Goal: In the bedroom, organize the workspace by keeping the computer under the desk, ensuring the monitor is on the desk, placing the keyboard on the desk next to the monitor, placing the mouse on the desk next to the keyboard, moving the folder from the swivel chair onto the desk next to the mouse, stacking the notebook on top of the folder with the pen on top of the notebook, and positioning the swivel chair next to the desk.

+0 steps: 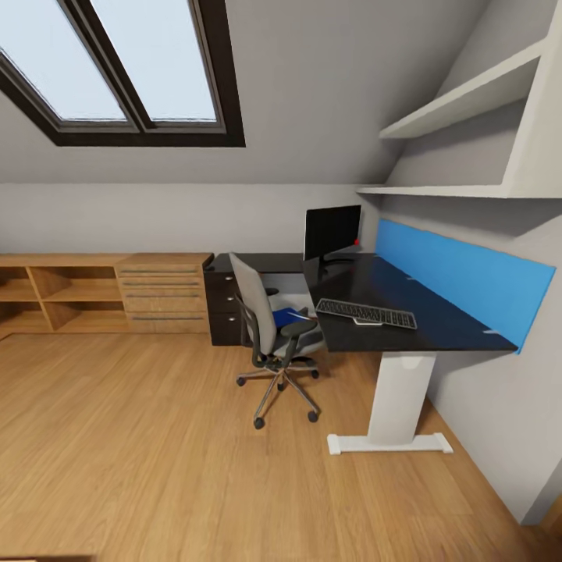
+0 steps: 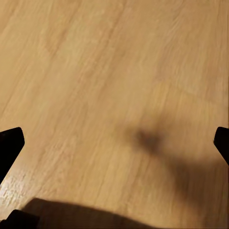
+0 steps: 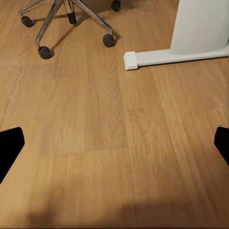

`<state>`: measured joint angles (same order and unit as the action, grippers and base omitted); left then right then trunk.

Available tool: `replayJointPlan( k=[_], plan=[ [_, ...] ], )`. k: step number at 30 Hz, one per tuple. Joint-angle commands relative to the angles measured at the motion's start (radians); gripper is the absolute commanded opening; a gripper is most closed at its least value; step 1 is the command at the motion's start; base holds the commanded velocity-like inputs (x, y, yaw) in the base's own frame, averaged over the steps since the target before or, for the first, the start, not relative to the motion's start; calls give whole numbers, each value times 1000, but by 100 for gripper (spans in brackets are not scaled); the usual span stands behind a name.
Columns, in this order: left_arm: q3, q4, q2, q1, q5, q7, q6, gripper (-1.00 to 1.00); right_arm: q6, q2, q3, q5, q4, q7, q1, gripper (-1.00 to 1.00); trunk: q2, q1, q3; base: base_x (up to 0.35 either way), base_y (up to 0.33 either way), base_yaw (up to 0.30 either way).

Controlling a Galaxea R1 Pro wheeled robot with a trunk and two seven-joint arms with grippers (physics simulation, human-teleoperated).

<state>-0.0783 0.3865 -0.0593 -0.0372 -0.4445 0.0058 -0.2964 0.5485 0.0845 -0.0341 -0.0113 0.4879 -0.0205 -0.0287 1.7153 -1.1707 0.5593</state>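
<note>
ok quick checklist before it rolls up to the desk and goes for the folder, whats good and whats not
1. Monitor on the desk: ok, it stands at the far corner.
2. Keyboard on the desk: ok, though it lies toward the near end, apart from the monitor.
3. Folder off the swivel chair: not ok, the blue folder lies on the seat.
4. Mouse, notebook, pen located: cannot tell; a small pale thing lies against the keyboard, too small to name.
5. Left gripper and right gripper free: ok, both open over bare floor.
6. Computer under the desk: cannot tell.
</note>
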Motion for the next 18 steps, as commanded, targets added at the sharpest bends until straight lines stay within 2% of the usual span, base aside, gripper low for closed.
replayJointPlan(
  k=[1,4,7,13,18],
  plan=[
    [-8,4,1,-4,-12,1,7,100,-19,1,-3,5,6,-1,-3,100,8,-4,4,0,0,0],
    [-8,38,0,-10,-16,3,49,100,-100,1,-3,24,35,-6,-21,100,29,-15,14,0,0,0],
    [-8,69,0,-13,-17,11,80,100,-143,1,-3,31,65,-14,-36,100,50,-27,23,0,0,0],
    [-9,143,1,-32,-17,68,154,100,-226,2,-3,36,130,-48,-81,100,92,-50,42,0,0,0],
    [-9,175,1,-87,-18,92,217,100,-293,14,-3,39,142,-60,-171,100,127,-69,58,0,0,0]
  ],
)
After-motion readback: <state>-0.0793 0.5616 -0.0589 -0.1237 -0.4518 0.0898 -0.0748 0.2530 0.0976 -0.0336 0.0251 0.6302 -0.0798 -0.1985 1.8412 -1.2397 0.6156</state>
